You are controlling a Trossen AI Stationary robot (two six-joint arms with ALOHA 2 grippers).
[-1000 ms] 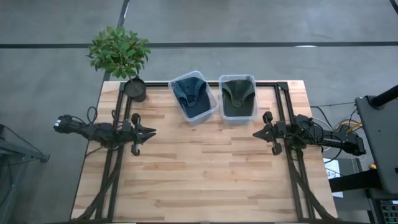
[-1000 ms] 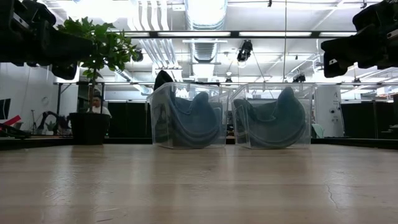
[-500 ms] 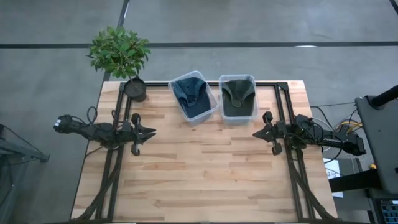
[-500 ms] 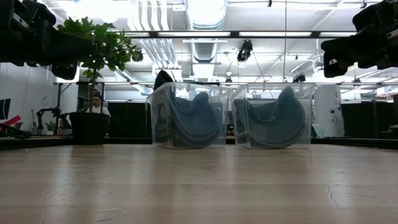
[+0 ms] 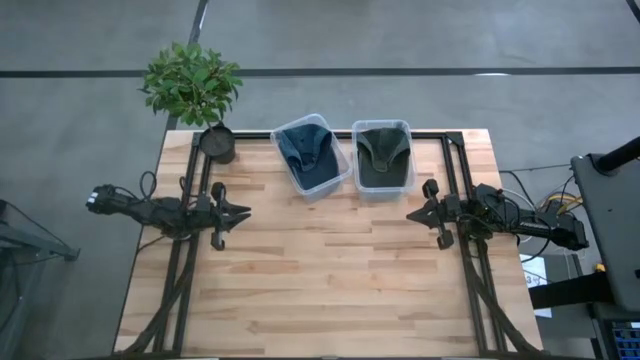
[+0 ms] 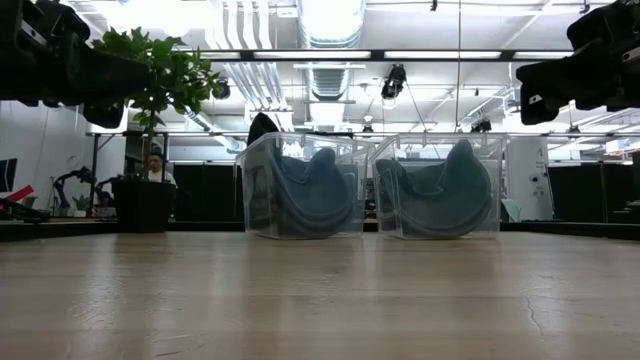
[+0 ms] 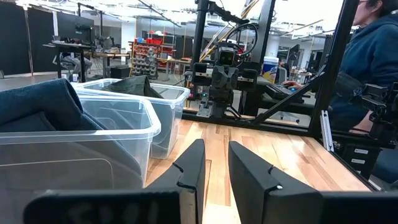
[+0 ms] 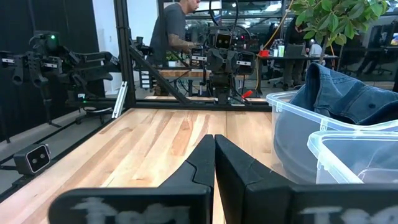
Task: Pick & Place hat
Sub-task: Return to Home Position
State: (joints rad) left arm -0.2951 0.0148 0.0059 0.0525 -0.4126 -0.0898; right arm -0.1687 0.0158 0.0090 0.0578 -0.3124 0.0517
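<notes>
wooden table [image 5: 320, 285], potted plant [image 5: 192, 85] at left corner, grey floor around. blue cap [image 5: 308, 150] in left bin [image 5: 316, 193], black cap [image 5: 380, 148] in right bin [image 5: 385, 190], well apart from left gripper [image 5: 243, 211], slightly spread, and right gripper [image 5: 411, 214], pressed together.

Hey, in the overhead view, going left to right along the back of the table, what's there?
Potted plant, left transparent bin holding the blue cap, right transparent bin holding the black cap. Left gripper and right gripper wait mid-table, either side.
</notes>
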